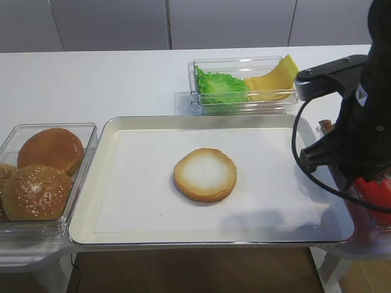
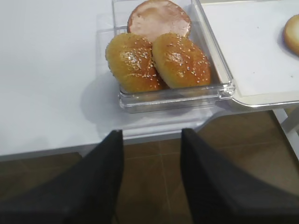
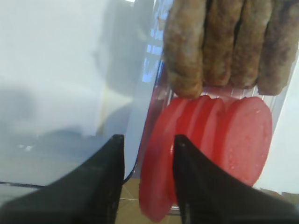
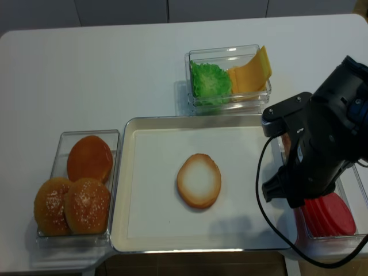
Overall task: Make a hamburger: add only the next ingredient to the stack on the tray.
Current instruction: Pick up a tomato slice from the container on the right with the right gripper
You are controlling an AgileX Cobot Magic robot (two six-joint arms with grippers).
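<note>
Several red tomato slices (image 3: pixel 243 135) stand on edge in a clear container to the right of the tray (image 1: pixel 110 131). They show red under the right arm (image 1: pixel 374 190) and from above (image 4: pixel 330 214). My right gripper (image 3: pixel 149 138) is open and straddles the leftmost slice (image 3: pixel 159 163). The right finger sits against that slice, and a gap shows at the left finger. The bun bottom half (image 1: pixel 205 174), pale cut face up, lies alone mid-tray (image 4: pixel 199 180). My left gripper (image 2: pixel 152 133) hangs open and empty over the floor, in front of the table edge.
Brown sausage sticks (image 3: pixel 229 42) lie behind the slices in the same container. A clear box of whole buns (image 1: pixel 46 177) sits left of the tray. A box with lettuce and cheese (image 1: pixel 241 85) stands behind the tray. The right arm's cable (image 1: pixel 299 152) loops over the tray's right edge.
</note>
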